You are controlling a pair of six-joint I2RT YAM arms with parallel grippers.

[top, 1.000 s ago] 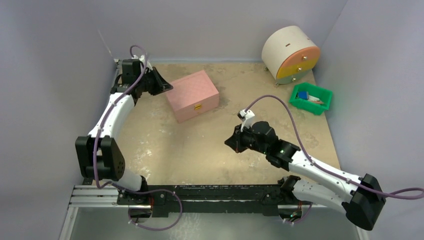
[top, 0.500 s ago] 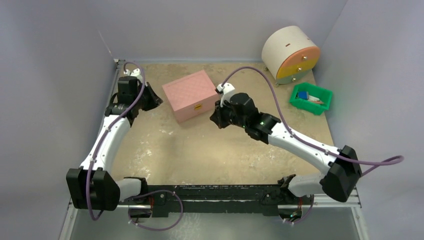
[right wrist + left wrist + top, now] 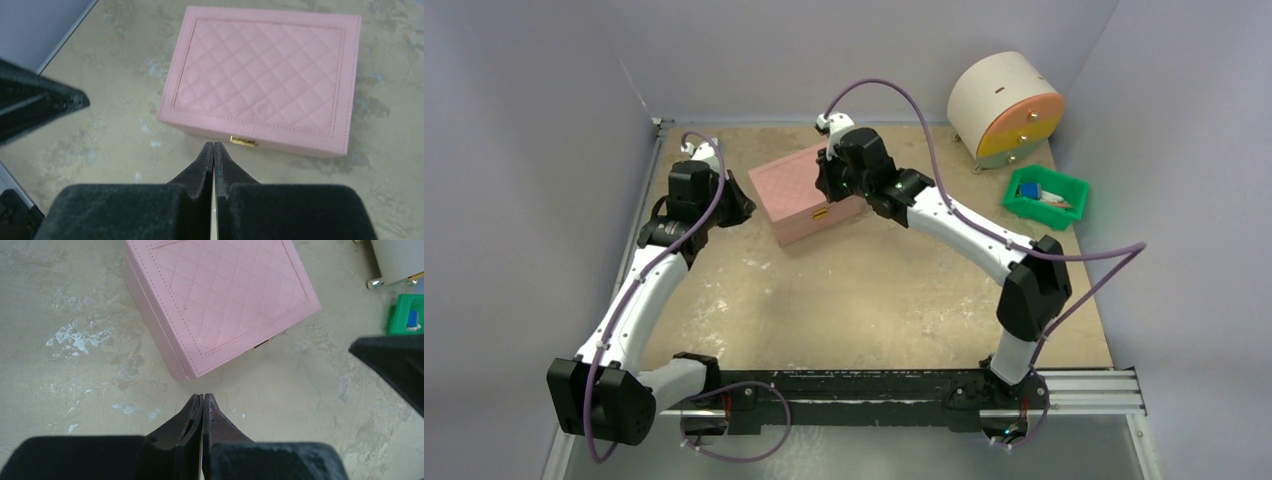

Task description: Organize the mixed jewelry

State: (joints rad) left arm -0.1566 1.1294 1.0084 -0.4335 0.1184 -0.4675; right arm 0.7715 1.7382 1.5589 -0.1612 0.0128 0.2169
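My left jaws are pressed together, tips touching and holding nothing. In my left wrist view they point at the near corner of the pink box (image 3: 225, 300), which sits shut on the tabletop (image 3: 874, 290). My right jaws are also closed tight on nothing, and in my right wrist view their tips sit just in front of the small gold clasp (image 3: 243, 142) on the box's front wall. From above, my left arm (image 3: 639, 290) reaches to the box's left end and my right arm (image 3: 964, 225) bends across over its right end, so the box lies between my 2 wrists. Its quilted lid (image 3: 265, 75) lies flat down. Toward the far right corner stands a round white drum (image 3: 999, 90) with an orange and yellow face. Just in front of it is a green bin (image 3: 1036, 212) holding blue items (image 3: 1029, 189). Where the mixed jewelry lies I cannot tell from these 3 views.
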